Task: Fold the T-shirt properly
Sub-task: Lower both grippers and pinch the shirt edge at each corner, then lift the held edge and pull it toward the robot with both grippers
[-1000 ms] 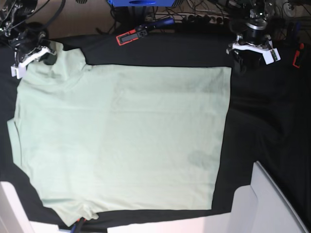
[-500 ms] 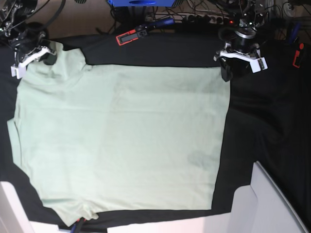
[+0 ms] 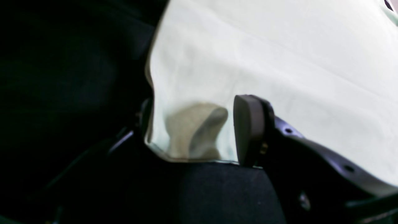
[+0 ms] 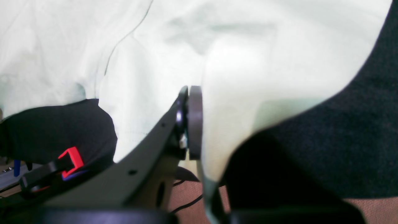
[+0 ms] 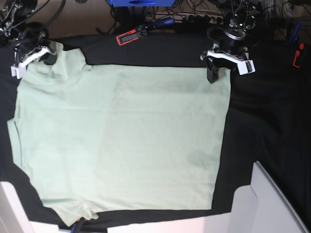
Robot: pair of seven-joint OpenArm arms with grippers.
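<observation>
Two grippers at the T-shirt's far corners

The T-shirt (image 5: 121, 141) lies flat on the black cloth (image 5: 262, 126) (sleeves camera-left); the right gripper (image 4: 199, 124) pinches its sleeve, the left gripper (image 3: 192, 130) straddles a hem corner, jaws apart.

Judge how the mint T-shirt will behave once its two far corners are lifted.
The T-shirt is probably floppy: at the right end effector the pinched cloth bulges and drapes. It looks thin and light; in the left wrist view a finger shows darkly through the hem corner. Expect sagging between the grips rather than a flat sheet.
</observation>
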